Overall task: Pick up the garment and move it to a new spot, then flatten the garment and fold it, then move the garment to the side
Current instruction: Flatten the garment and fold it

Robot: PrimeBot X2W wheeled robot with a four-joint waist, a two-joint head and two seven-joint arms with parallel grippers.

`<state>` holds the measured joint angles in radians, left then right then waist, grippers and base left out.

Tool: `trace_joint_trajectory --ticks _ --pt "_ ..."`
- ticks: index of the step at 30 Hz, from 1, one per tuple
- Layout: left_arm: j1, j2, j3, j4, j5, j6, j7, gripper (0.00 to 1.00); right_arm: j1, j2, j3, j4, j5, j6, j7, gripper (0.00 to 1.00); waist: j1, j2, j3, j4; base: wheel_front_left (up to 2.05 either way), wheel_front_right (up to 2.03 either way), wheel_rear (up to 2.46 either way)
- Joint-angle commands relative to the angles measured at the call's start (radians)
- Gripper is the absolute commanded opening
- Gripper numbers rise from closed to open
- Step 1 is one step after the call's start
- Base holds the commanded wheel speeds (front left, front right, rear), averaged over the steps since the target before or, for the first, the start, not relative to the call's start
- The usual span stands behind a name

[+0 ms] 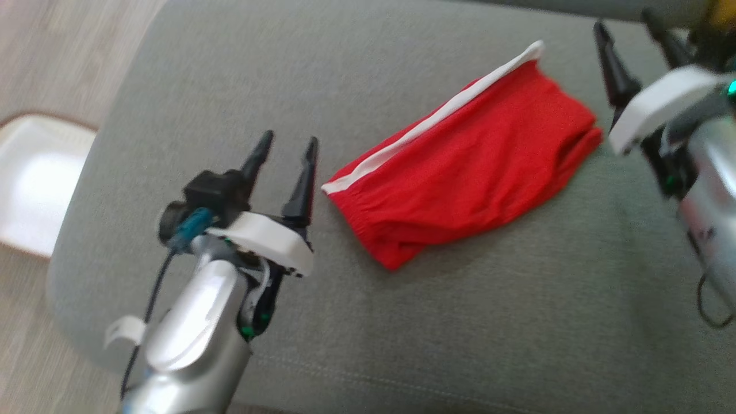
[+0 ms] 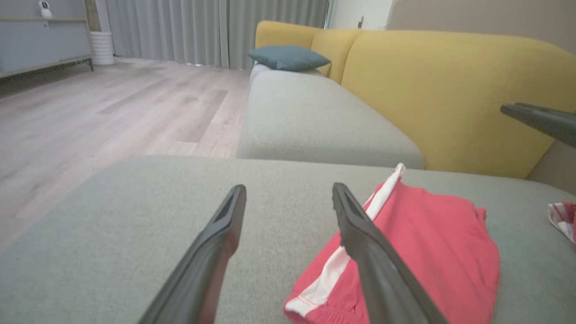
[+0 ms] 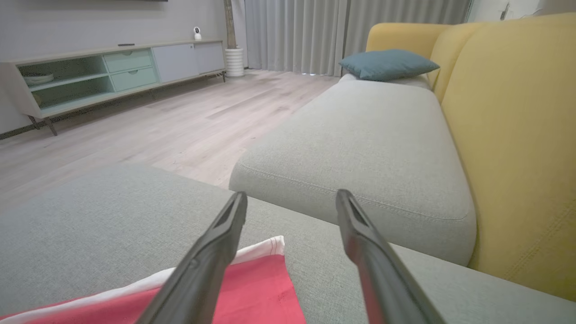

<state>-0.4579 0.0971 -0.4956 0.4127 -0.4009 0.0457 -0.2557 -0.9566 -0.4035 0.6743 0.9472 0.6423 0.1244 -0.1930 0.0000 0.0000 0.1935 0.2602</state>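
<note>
The garment is a red pair of shorts with a white side stripe, lying folded on the grey cushion. My left gripper hovers just left of its waistband end, open, with nothing between its fingers. My right gripper sits at the upper right, beyond the garment's far end, open and empty too. In the left wrist view the garment lies to the right of my left gripper. In the right wrist view a corner of the garment lies under my right gripper.
A yellow sofa back rises behind the grey seat cushions, with a teal pillow at the far end. Wooden floor lies beyond the cushion's edge. A white object lies on the floor. Striped cloth peeks in at the right.
</note>
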Motion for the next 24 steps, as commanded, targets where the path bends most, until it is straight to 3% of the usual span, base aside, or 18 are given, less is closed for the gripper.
trace_joint_trajectory --ticks 1,7,13,24 --pt "-0.016 0.029 0.058 -0.057 0.017 0.014 -0.006 1.0 0.024 0.006 -0.002 -0.038 -0.001 0.006 -0.027 1.0 0.0 0.0 -0.056 -0.051 0.0 0.0 0.0" --pt "0.06 0.042 0.141 -0.148 0.042 0.024 -0.006 1.0 0.157 0.003 -0.071 -0.125 -0.065 0.006 -0.067 1.0 0.0 0.0 -0.113 -0.117 0.0 0.0 0.0" --pt "0.131 0.035 0.205 -0.2 0.047 0.026 -0.006 1.0 0.297 0.043 -0.226 -0.254 -0.159 0.006 -0.068 1.0 0.0 0.0 -0.152 -0.171 0.0 0.0 0.0" --pt "0.306 -0.011 0.298 -0.236 0.073 0.001 -0.006 1.0 0.648 0.221 -0.541 -0.464 -0.421 0.006 -0.068 1.0 0.0 0.0 -0.21 -0.25 0.0 0.0 0.0"
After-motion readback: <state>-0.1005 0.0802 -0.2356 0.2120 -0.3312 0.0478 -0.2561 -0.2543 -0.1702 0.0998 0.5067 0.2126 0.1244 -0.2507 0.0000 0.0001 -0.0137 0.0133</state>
